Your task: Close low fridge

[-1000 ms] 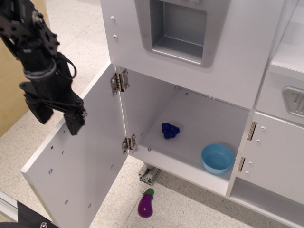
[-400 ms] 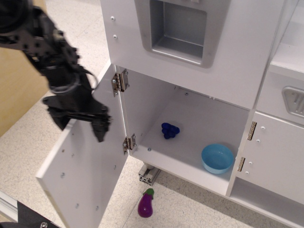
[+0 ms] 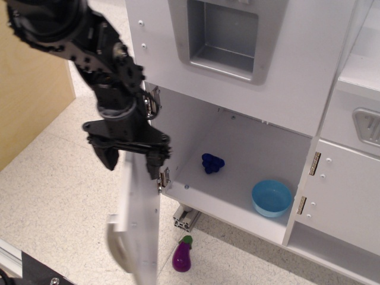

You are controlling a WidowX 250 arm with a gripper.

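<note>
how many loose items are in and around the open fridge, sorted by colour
Blue: 2, the dark blue grapes and the light blue bowl, both inside the low fridge.
Purple: 1, the eggplant on the floor.
Total: 3

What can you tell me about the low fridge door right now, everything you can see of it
The low fridge door is a flat white panel, blurred, seen almost edge-on and standing roughly halfway open. Silver hinges tie it to the compartment's left wall. A pale bar handle shows on its outer face. The black gripper straddles its top edge, fingers spread.
</note>
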